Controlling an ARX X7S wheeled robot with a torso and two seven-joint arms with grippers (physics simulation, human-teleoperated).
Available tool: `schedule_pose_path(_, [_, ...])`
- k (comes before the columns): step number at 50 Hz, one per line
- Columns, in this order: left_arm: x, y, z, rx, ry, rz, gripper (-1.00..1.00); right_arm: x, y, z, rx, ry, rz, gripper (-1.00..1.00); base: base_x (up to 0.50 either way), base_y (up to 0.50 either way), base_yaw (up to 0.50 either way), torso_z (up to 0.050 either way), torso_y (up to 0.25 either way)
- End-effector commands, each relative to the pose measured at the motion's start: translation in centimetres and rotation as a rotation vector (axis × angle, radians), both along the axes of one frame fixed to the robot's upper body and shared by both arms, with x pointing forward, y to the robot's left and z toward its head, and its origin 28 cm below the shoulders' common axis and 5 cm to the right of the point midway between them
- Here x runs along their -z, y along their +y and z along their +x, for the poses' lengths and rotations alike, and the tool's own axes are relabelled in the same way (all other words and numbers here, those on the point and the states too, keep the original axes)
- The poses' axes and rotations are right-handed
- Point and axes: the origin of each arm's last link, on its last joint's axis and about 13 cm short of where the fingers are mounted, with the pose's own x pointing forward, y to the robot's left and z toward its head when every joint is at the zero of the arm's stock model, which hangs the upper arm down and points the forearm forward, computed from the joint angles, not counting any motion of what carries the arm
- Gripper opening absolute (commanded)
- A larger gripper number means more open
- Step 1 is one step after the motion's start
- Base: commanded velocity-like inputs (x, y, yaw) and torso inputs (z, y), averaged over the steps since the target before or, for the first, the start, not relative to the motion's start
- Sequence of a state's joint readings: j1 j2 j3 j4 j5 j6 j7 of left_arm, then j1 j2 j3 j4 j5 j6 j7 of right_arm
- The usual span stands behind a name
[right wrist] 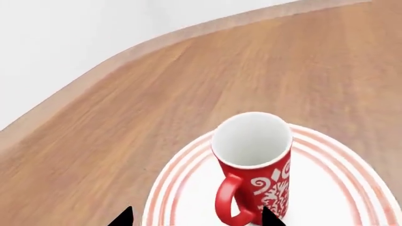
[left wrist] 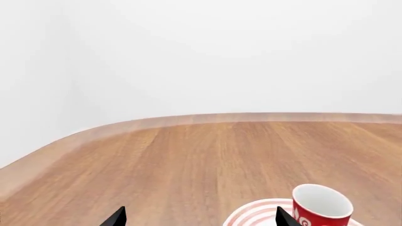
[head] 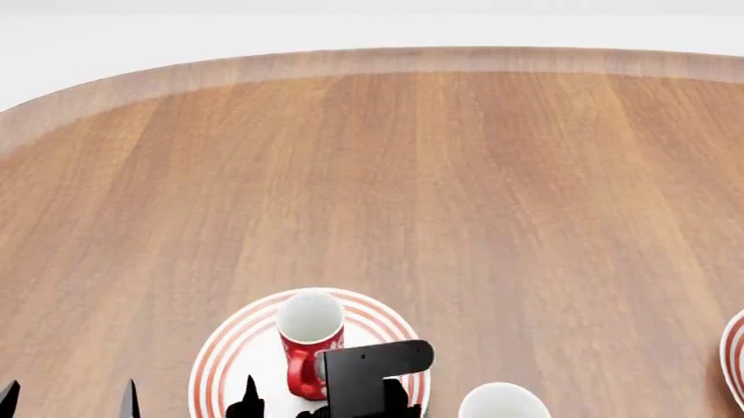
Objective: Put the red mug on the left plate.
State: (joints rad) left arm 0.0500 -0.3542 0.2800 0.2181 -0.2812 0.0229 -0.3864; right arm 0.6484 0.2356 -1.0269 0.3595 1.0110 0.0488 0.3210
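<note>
- Red mug (head: 309, 341): you have it upright on the left plate (head: 223, 357), white inside facing up, loop handle turned toward the robot. From the right wrist view the mug (right wrist: 253, 167) stands within the plate's (right wrist: 176, 188) red rings, roughly at the middle.
- Right gripper (right wrist: 196, 217): your fingertips show as two dark points, one to either side of the mug's base and handle. They are spread apart with the mug between them; contact with the mug cannot be confirmed from these views. In the head view the gripper (head: 314, 399) and its black body sit at the plate's near edge.
- Left gripper (left wrist: 199, 217): your two fingertips stand well apart, nothing between them, over bare table beside the plate (left wrist: 251, 214). The mug (left wrist: 320, 207) lies just beyond one fingertip. In the head view the gripper (head: 70, 401) is left of the plate.
- White mug (head: 503, 402): near the plate, to its right.
- Second plate (head: 734, 357): a sliver at the right edge, well apart.
- Wooden table (head: 465, 174): carries everything listed.
</note>
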Motion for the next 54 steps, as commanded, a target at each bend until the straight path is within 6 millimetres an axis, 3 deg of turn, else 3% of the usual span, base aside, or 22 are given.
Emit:
schedule_pose_path(1, [-0.5,-0.1,-0.4,0.001,-0.017,0.004,1.0,-4.0,-1.1,-3.3,0.008,-0.151,0.04,1.0,0.0,0.0,0.0,0.0,0.0])
schedule_pose_path(21, [-1.5,-0.2,-1.4,0.011,-0.058,0.006,1.0,-7.4,-2.9,-7.2,0.034,-0.324,0.074,1.0,0.0,0.0,0.0,0.0,0.0])
schedule_pose_path(54, [-3.2,-0.5,-3.5,0.029,-0.132,0.012,1.0,-9.6,-4.4,-11.4,0.037,-0.433,0.129,1.0,0.0,0.0,0.0,0.0,0.0])
